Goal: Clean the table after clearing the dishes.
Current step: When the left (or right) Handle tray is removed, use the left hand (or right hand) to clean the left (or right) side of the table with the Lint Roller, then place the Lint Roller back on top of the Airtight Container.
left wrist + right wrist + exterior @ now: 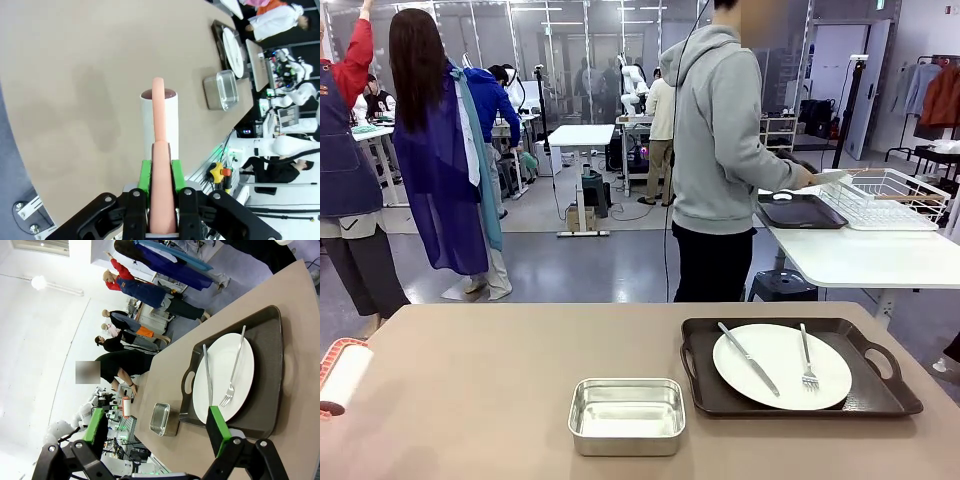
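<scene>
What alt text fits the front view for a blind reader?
A brown table holds a dark tray with a white plate, knife and fork at right, a steel pan mid-front; a lint roller shows at its left edge. Beyond, a person in a grey hoodie faces a white table bearing a second tray and dish rack.

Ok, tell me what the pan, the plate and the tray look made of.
Pan: looks like steel or aluminium, silvery with a dull shine on its walls. Plate: probably glazed ceramic, smooth glossy white; melamine possible. Tray: likely moulded plastic, dark brown, matte, handles formed in.
</scene>
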{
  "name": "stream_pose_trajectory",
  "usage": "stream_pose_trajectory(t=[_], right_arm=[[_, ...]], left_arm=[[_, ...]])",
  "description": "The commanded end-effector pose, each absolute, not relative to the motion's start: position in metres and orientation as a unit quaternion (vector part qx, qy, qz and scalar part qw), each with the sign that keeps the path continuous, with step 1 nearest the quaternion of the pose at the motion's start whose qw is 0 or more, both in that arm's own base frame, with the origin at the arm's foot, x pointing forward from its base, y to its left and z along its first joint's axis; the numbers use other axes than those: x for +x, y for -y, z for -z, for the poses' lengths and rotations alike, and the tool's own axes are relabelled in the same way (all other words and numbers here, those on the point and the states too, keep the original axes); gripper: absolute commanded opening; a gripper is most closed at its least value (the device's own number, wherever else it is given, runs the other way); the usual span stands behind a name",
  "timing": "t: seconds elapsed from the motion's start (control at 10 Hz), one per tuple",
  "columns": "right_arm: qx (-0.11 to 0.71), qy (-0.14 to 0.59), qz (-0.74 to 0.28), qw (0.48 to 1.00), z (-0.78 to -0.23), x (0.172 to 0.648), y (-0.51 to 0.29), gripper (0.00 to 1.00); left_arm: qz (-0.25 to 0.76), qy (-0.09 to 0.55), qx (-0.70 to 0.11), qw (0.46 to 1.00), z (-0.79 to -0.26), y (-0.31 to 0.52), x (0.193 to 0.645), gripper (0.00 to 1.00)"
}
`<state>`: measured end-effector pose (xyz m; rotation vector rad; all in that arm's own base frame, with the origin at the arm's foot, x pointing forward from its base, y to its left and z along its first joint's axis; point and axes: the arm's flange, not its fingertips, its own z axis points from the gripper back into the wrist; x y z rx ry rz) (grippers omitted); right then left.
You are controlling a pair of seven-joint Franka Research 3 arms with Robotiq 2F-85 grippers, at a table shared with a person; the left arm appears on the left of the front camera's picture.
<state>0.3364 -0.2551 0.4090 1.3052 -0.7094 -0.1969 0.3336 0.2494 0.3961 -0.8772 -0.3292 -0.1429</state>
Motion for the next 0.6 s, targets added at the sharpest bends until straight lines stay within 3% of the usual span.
stream_pose_trajectory(t=[0.0,0.5], right_arm=[[0.594,0.324,0.091,0.731,-0.4129,0.3359,0.2541,1.0],[0.594,0.324,0.091,0.731,-0.4129,0.3359,0.2541,1.0]], left_arm=[[0.069,0.129,-0.418,0.897,-0.3778,-0.261,0.3579,0.21],[0.069,0.129,-0.418,0.897,-0.3778,-0.261,0.3579,0.21]])
